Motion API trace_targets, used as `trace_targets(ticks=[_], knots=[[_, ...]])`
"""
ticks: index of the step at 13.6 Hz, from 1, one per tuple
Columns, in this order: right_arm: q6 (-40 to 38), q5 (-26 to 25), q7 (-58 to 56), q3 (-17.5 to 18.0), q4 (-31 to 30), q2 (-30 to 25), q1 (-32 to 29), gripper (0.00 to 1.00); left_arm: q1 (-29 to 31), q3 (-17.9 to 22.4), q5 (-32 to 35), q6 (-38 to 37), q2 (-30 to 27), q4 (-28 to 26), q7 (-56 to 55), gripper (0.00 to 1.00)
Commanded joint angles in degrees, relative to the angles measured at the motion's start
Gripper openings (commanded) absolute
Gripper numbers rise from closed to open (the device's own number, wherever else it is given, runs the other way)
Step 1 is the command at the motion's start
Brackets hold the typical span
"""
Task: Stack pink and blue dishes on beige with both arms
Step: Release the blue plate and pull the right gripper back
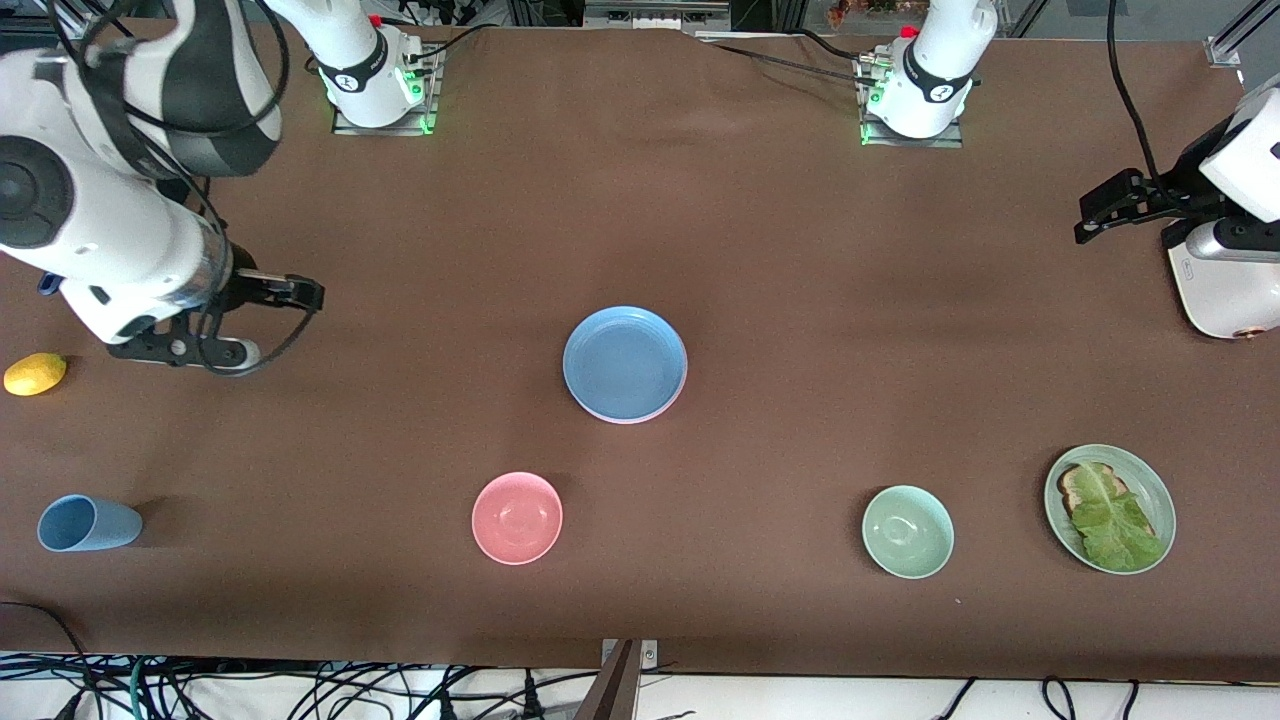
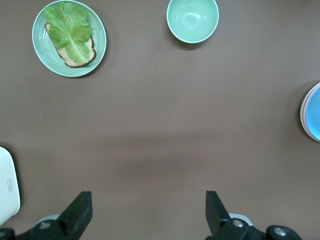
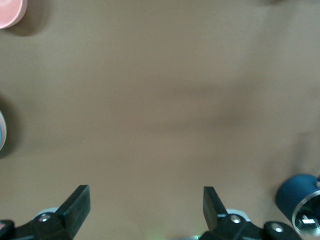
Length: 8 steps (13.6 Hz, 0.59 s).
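In the middle of the table the blue plate (image 1: pixel 625 363) lies on top of a stack. Only a thin rim of the pink plate (image 1: pixel 645 417) shows under it, and the beige plate is hidden. The left wrist view catches the edge of the stack: the blue plate (image 2: pixel 315 116) with the pink rim (image 2: pixel 303 109) beneath. My right gripper (image 1: pixel 300 292) hangs open and empty over bare table toward the right arm's end; its own view shows the right gripper (image 3: pixel 145 196) wide apart. My left gripper (image 1: pixel 1098 210) is open and empty over the left arm's end, as the left gripper (image 2: pixel 149 201) shows.
A pink bowl (image 1: pixel 517 517), a green bowl (image 1: pixel 908 531) and a green plate with toast and lettuce (image 1: pixel 1110 508) sit nearer the front camera. A light blue cup (image 1: pixel 85 523) and a lemon (image 1: pixel 35 373) lie at the right arm's end. A white object (image 1: pixel 1225 290) sits under the left arm.
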Motion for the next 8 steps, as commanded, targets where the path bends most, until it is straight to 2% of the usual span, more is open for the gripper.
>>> trace_targets(ticks=[1, 2, 4, 6, 8], knots=[[-3.91, -0.07, 0.33, -0.01, 5.58, -1.24, -0.97, 1.0, 0.23, -0.22, -1.17, -0.26, -0.22, 0.01, 0.21, 1.0], [-2.77, 0.45, 0.07, 0.42, 5.58, -2.22, -4.03, 1.0, 0.23, -0.22, -1.17, -0.26, -0.22, 0.01, 0.21, 1.0], [-2.14, 4.57, -7.79, 3.75, 3.06, -6.34, -10.7, 1.0, 0.23, -0.22, -1.17, -0.26, -0.22, 0.01, 0.3, 1.0], [1.61, 3.62, -11.53, 7.36, -4.57, -11.17, -15.81, 1.0, 0.23, -0.22, -1.17, -0.26, -0.22, 0.01, 0.3, 1.0], [6.19, 0.83, -11.44, 8.33, -10.57, -14.61, -16.89, 1.0, 0.23, -0.22, -1.26, -0.26, -0.22, 0.01, 0.3, 1.0]])
